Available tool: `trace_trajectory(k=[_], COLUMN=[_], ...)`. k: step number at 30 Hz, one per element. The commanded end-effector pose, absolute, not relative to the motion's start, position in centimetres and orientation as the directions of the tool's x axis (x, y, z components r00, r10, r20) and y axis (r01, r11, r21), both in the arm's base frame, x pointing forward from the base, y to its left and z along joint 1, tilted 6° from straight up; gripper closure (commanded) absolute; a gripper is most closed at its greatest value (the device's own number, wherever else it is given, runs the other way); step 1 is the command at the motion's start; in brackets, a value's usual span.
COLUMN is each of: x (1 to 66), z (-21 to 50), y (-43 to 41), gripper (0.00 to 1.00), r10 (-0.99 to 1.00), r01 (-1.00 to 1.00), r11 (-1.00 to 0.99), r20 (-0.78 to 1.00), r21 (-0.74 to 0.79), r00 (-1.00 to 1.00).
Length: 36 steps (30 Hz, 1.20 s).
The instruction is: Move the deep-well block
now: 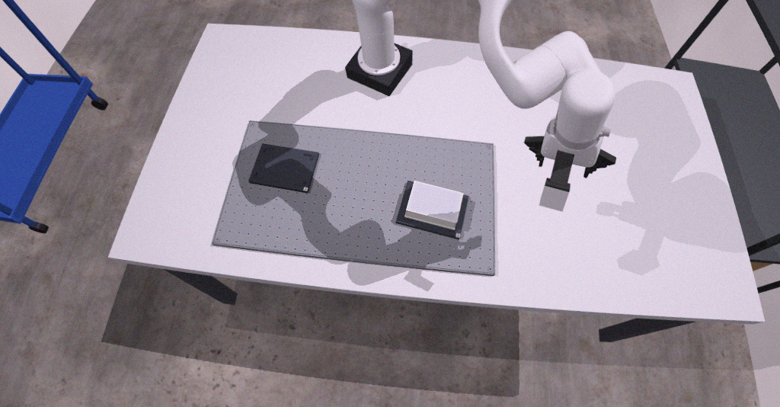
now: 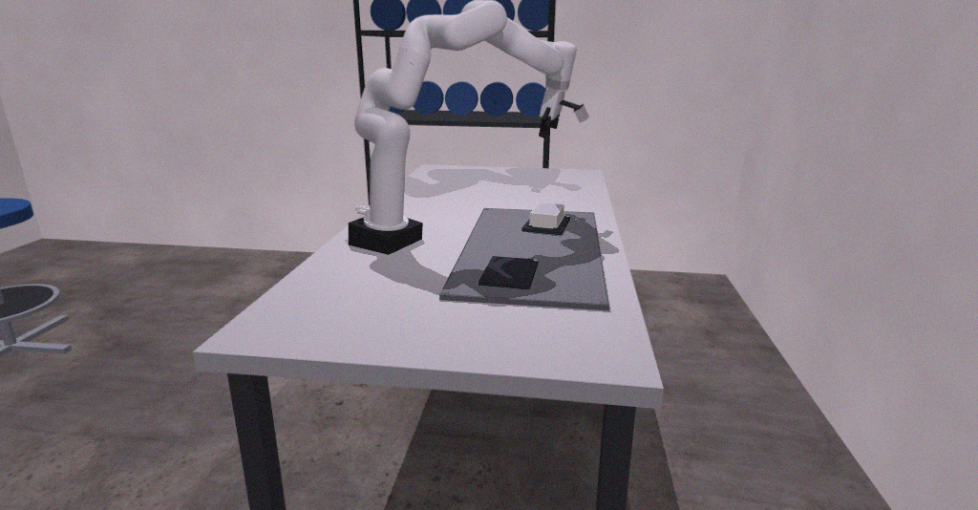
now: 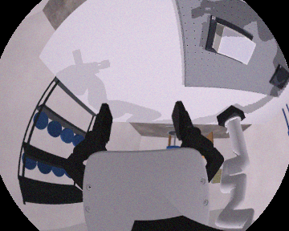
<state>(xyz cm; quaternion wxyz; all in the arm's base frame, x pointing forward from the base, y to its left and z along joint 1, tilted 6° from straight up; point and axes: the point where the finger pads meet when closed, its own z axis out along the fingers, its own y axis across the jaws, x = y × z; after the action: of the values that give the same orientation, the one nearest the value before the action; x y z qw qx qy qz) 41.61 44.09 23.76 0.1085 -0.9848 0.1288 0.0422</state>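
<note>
Seen topside: pincer (image 3: pixel 141 117) fingers apart.

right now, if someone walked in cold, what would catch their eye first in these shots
The white arm arches high over the table's far side, its gripper open and empty, well off the perforated grey board. On that board the white deep-well block stands out on its dark nest, while the other dark nest sits bare in the arm's shadow. Behind the table, a black rack holds rows of blue discs.

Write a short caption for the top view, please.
White arm's open gripper hovers beside the grey plate, the white well block on one nest, the other nest bare.
</note>
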Motion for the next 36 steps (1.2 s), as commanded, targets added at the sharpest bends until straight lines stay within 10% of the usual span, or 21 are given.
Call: trace_trajectory(k=[1,36], x=[42.2,45.5], z=[23.4,17.7], y=[43.1,32.6], gripper=[0.00,0.00], r10=[-0.162,0.427], r01=[-0.174,0.433], r11=[-0.962,-0.898], r20=[-0.073,0.082], r21=[-0.209,-0.077], r00=[0.984,0.900])
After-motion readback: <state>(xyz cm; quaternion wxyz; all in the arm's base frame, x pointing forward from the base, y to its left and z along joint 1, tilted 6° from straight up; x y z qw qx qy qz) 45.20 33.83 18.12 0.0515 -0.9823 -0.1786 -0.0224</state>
